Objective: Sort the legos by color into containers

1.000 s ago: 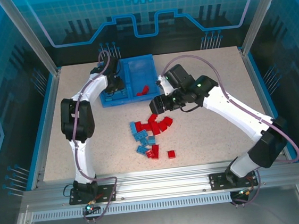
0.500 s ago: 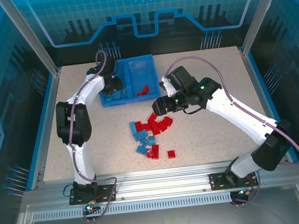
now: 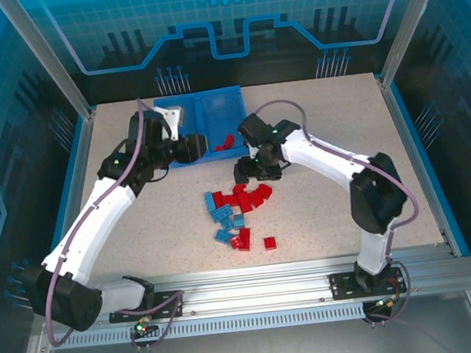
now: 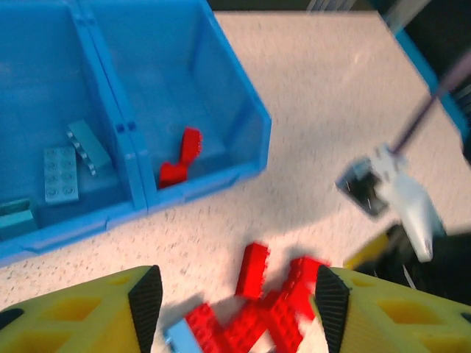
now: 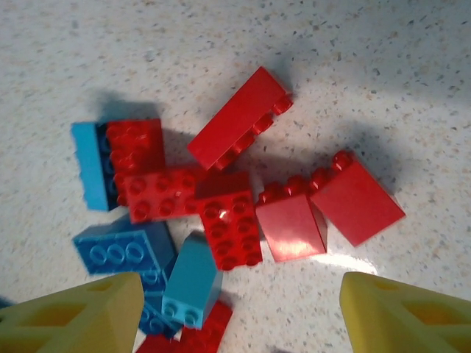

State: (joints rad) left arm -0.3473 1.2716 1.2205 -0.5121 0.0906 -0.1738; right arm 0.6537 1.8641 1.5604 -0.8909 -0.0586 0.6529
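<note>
The speckled worktop [image 3: 332, 133] is hemmed by blue side rails and a metal frame along its near edge. Broad open surface lies to the right of the arms and in the middle of the near side.

The blue bin [image 3: 222, 109] sits against the far edge, left of centre, with its near wall facing the loose bricks. In the left wrist view its left compartment [image 4: 33, 95] holds a few light blue bricks [image 4: 60, 173] and its right compartment [image 4: 158, 81] holds two red bricks [image 4: 180, 158] near the front wall.

The pile of bricks [image 3: 237, 210], red and blue mixed, lies mid-worktop, well apart from every edge. One lone red brick [image 3: 269, 243] sits just off its near right side.

The left hand [image 4: 237, 305] hangs over the bin's near wall, fingers [image 4: 146, 300] spread wide and released, gripping nothing. The right hand [image 5: 235, 316] hovers over the far end of the pile, also spread wide and released, with red bricks on the worktop below it.
</note>
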